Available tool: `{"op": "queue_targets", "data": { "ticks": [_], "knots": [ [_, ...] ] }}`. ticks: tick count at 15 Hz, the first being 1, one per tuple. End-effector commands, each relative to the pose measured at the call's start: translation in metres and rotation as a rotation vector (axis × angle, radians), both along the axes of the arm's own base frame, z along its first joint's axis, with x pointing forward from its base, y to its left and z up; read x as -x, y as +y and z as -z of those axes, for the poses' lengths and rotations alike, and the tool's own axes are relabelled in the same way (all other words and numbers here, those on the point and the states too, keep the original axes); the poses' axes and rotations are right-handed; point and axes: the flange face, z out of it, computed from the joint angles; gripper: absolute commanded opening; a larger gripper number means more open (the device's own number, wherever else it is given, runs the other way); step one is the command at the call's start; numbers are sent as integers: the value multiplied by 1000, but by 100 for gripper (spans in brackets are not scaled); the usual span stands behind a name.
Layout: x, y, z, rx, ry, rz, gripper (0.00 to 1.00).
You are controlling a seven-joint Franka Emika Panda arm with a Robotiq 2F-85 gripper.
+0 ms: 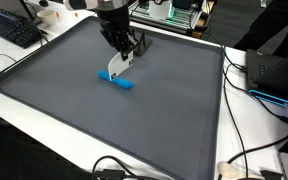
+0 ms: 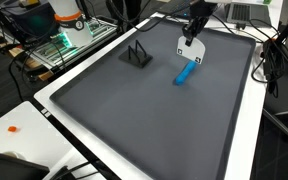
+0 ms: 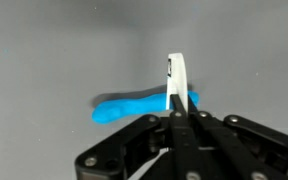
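Observation:
My gripper (image 1: 119,52) (image 2: 193,30) hangs over the far part of a dark grey mat (image 1: 74,110) (image 2: 134,120). It is shut on a thin white flat piece (image 3: 177,78), seen edge-on in the wrist view and hanging below the fingers in both exterior views (image 1: 115,66) (image 2: 189,48). Directly beneath lies a blue elongated object (image 1: 118,82) (image 2: 186,72) (image 3: 129,106) flat on the mat. The white piece's lower edge is just above or touching it; I cannot tell which. In the wrist view the gripper (image 3: 177,110) comes in from the bottom.
A small black stand (image 2: 136,55) sits on the mat beside the gripper. The mat has a raised dark grey border (image 2: 246,120). A keyboard (image 1: 12,30), cables (image 1: 254,150) and electronics (image 2: 64,30) surround the table.

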Motion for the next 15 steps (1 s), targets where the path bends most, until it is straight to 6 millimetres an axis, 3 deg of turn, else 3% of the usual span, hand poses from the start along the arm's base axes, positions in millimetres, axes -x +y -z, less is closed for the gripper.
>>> {"op": "queue_targets", "data": {
  "ticks": [1, 15],
  "knots": [
    [-7, 8, 7, 16, 35, -73, 1],
    [-33, 15, 43, 50, 76, -168, 1]
  ]
}}
